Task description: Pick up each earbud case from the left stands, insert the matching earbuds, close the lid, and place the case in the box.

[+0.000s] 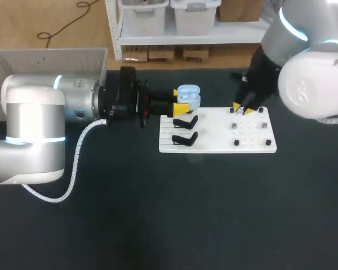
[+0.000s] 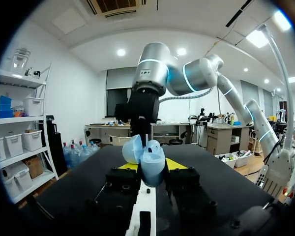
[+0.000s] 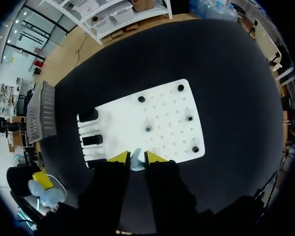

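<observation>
Closest in, the dark matte worktop (image 1: 158, 214) carries a flat white perforated board (image 1: 219, 144). At the board's left end are two curved black stands with nothing on them, the nearer one (image 1: 184, 138) low and hooked.

Just past them, the left claw (image 1: 178, 102) is clamped on the pale blue, glossy, rounded plastic earbud case (image 1: 188, 95). It has a yellow tip on each flank, and the lid is swung open.

Over at the board's far edge, the right claw (image 1: 242, 108) hangs with its tips pinched nearly together on a small pale earbud (image 3: 136, 161).

Here's the relation that counts: the open case lies off to the right claw's left, along that far edge. The bud looks due for a sideways trip, with the left arm simply presenting the case.

Farthest back on the left stands the pale grey ribbed plastic box (image 1: 45, 59).
</observation>
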### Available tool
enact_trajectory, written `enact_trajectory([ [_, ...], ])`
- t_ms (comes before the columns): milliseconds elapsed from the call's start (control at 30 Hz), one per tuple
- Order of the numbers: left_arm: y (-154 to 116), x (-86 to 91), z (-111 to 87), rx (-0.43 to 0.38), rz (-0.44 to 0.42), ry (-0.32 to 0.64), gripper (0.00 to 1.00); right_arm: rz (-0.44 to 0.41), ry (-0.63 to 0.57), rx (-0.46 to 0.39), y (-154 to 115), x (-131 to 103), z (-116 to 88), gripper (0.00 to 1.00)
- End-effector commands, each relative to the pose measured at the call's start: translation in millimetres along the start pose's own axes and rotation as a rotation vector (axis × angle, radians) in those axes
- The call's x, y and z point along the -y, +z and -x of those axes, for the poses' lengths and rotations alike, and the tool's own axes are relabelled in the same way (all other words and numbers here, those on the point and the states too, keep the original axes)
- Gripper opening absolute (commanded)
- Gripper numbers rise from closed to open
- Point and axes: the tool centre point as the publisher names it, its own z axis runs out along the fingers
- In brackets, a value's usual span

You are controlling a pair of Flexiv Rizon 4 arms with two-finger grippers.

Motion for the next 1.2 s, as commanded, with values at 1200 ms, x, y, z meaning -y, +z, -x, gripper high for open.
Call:
enact_trajectory([
  [1200,0.2,0.6,-0.7,0.002,0.004,0.002,0.00,-0.022,-0.320,-0.143,-102.7,-106.8,-68.4,0.00],
])
